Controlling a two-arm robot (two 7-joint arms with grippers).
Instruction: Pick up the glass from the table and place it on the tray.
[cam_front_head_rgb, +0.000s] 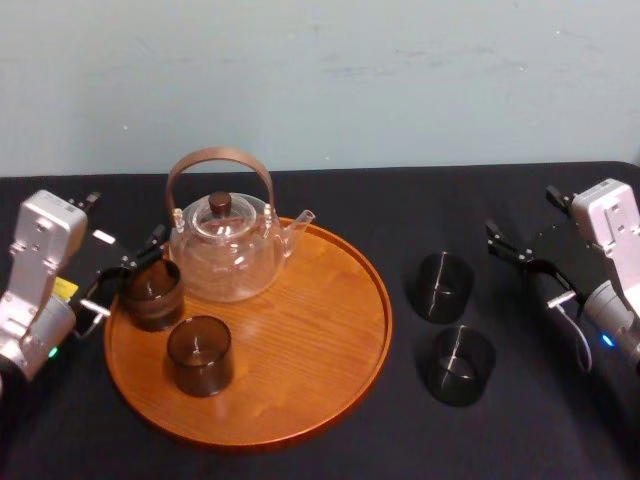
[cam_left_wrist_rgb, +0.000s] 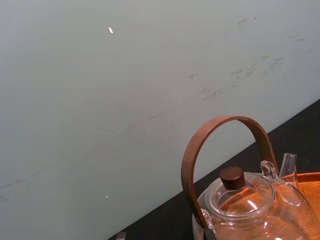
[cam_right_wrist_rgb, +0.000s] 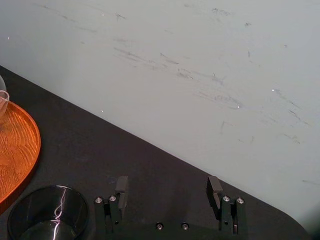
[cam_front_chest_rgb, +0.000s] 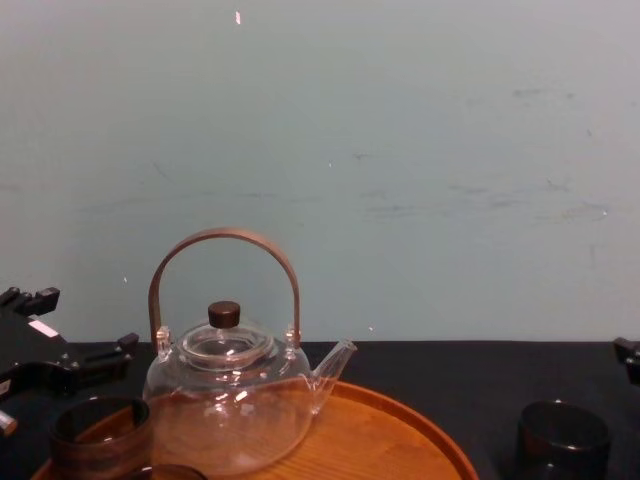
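the left gripper (cam_front_head_rgb: 130, 270) hangs at a smoky glass (cam_front_head_rgb: 152, 295) just inside the tray (cam_front_head_rgb: 300, 330), its fingers open and holding nothing; the right gripper (cam_front_head_rgb: 522, 255) waits splayed beside two glasses (cam_front_head_rgb: 443, 287) on the table (cam_front_head_rgb: 400, 200).

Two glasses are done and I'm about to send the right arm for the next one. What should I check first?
1. Right gripper open and empty: ok, its fingers stand apart with nothing between them.
2. Glasses to fetch: ok, the far glass and the near glass stand upright on the table, right of the tray.
3. Room on the tray: ok, its right half is bare.
4. Left gripper clear of the rear tray glass: ok, it hovers above and behind that glass.
5. Teapot upright on the tray: ok.
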